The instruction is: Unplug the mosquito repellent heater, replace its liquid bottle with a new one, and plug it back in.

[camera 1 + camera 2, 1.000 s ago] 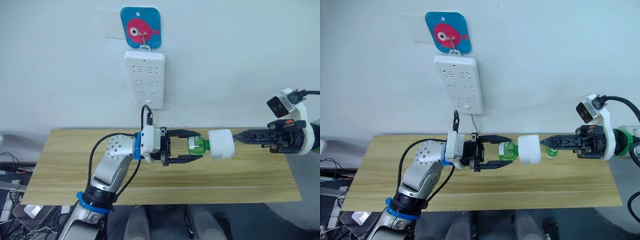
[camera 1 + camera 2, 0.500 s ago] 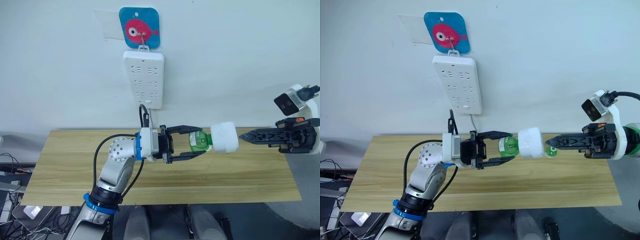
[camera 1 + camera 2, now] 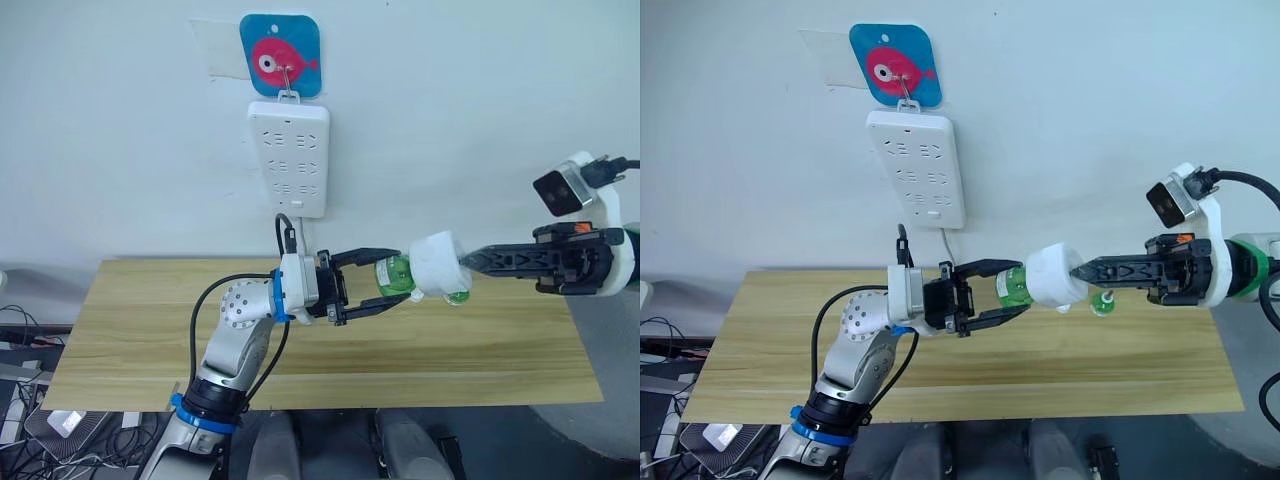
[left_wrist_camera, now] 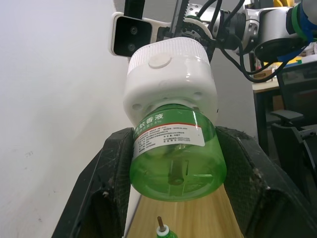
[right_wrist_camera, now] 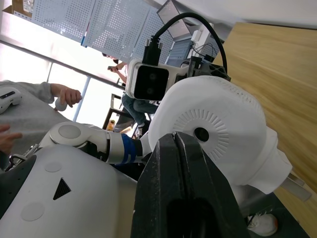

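Note:
My left gripper (image 3: 388, 279) is shut on a green liquid bottle (image 3: 398, 273), held level above the wooden table (image 3: 150, 320). The white mosquito repellent heater (image 3: 437, 265) sits on the bottle's neck, slightly tilted. In the left wrist view the bottle (image 4: 173, 158) lies between both fingers (image 4: 99, 188) with the heater (image 4: 171, 79) beyond it. My right gripper (image 3: 468, 262) is shut, its tip against the heater's round face (image 5: 218, 134). A second small green bottle (image 3: 1102, 303) stands on the table below the right gripper.
A long white power strip (image 3: 289, 158) hangs on the wall from a blue plate with a red fish (image 3: 280, 55), above and left of the heater. The table's near edge runs below both arms.
The right gripper, apart from the heater half a second ago, has moved left until its tip touches the heater. The heater has tilted. The left gripper keeps hold of the bottle.

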Robot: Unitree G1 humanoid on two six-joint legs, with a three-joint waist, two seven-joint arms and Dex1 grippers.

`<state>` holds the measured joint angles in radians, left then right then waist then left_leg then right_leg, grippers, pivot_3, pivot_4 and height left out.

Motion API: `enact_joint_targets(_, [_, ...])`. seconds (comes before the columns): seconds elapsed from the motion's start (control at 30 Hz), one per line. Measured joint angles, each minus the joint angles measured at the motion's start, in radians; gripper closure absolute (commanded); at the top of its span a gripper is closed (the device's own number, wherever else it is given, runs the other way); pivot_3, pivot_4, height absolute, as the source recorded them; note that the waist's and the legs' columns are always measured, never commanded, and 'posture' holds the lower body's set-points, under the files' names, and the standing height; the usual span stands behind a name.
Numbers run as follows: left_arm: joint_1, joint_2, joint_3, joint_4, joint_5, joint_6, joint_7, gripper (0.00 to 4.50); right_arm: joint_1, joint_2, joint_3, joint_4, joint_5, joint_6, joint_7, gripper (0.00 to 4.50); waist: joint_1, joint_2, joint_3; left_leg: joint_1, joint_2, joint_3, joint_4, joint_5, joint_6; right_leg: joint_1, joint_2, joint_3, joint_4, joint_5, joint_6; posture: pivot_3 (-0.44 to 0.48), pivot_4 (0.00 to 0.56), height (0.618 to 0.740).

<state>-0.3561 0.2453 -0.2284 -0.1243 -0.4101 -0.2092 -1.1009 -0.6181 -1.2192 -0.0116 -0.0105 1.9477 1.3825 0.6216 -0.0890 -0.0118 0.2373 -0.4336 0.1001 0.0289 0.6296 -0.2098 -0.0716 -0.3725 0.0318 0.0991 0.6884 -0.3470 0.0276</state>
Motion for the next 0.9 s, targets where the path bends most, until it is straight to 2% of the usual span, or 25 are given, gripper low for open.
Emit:
enact_joint_targets(0.23, [0.0, -0.004, -0.022, -0.002, 0.002, -0.001, -0.002, 2.27, 0.0, -0.041, 0.009, 0.026, 0.0, 0.045, 0.012, 4.47, -0.001, 0.0, 0.0, 0.0, 0.0, 0.0, 0.0, 0.0, 0.0, 0.0, 0.0, 0.0, 0.0, 0.0, 0.0, -0.194, 0.247, 0.74])
enact_joint_targets(0.9, [-0.002, -0.025, -0.017, -0.004, 0.013, -0.04, 0.011, 2.27, -0.059, -0.03, 0.046, 0.08, 0.0, 0.079, 0.01, 4.47, -0.001, 0.0, 0.0, 0.0, 0.0, 0.0, 0.0, 0.0, 0.0, 0.0, 0.0, 0.0, 0.0, 0.0, 0.0, -0.196, 0.254, 0.74])
